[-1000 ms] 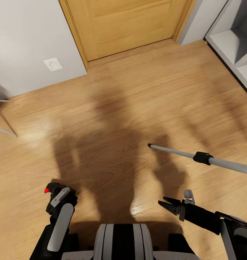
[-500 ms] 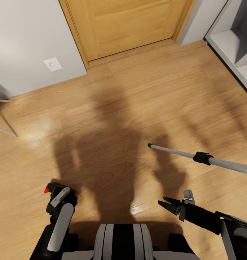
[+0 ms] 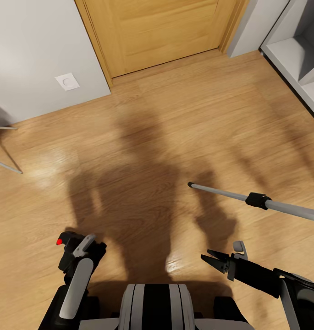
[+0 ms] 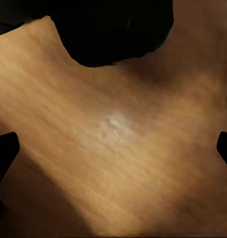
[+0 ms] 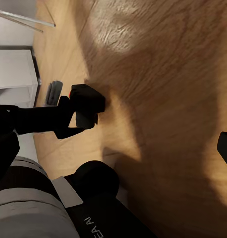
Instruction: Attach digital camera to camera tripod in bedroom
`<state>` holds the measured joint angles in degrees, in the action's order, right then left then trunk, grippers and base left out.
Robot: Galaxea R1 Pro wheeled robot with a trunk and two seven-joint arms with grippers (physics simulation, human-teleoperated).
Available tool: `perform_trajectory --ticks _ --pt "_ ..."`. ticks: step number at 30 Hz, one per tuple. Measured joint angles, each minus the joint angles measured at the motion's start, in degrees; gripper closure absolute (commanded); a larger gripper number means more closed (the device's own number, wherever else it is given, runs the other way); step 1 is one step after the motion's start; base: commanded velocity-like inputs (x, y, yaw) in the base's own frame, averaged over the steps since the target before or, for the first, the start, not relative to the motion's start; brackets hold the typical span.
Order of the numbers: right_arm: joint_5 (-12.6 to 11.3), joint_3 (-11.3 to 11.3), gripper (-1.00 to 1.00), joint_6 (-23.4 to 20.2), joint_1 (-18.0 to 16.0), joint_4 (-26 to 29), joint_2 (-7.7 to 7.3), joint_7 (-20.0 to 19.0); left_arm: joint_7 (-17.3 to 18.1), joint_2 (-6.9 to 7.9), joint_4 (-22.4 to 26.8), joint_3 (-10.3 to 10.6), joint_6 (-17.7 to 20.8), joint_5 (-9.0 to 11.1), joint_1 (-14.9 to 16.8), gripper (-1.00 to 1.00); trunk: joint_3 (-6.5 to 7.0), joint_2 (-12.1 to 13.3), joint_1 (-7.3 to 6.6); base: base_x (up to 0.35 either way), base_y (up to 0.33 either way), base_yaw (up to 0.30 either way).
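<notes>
The left gripper (image 3: pixel 69 245) is open beside the digital camera (image 3: pixel 67 242), low over the wood floor (image 3: pixel 143 137) with its red dot showing. The right gripper (image 3: pixel 212 259) hangs empty, jaws parted. A camera tripod (image 3: pixel 257 200) leg reaches in just beyond it; the letters "EA AI" are legible on the robot's body.

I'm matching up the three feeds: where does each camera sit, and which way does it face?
Head view: from the head, down over the light wood floor toward the oak door; both arms show, the left gripper open beside the small black digital camera.
Left wrist view: near the left gripper, facing the floor; dark fingertips show.
Right wrist view: near the right gripper, facing the left gripper.
Shared: the digital camera, head and right wrist.
</notes>
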<state>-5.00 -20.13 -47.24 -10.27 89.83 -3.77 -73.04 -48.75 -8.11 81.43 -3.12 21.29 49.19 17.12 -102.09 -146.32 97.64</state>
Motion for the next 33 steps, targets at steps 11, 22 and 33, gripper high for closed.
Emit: perform_trajectory --ticks 11,22,33 --pt "0.0 0.18 -1.0 0.0 0.0 0.0 0.0 0.06 1.99 -0.08 0.02 0.05 -0.02 1.16 0.0 -1.0 0.0 0.0 0.0 0.0 0.0 0.0" --pt "-0.07 0.29 -1.0 2.32 0.0 -0.06 0.08 0.32 2.3 -0.03 0.71 0.15 -6.84 1.33 1.31 -1.0 0.0 0.0 0.0 0.0 0.0 0.0" --pt "-0.08 0.29 -1.0 2.64 0.0 -0.08 0.07 0.45 2.28 0.0 0.77 0.15 -9.74 1.19 3.78 -1.0 0.0 0.0 0.0 0.0 0.0 0.0"
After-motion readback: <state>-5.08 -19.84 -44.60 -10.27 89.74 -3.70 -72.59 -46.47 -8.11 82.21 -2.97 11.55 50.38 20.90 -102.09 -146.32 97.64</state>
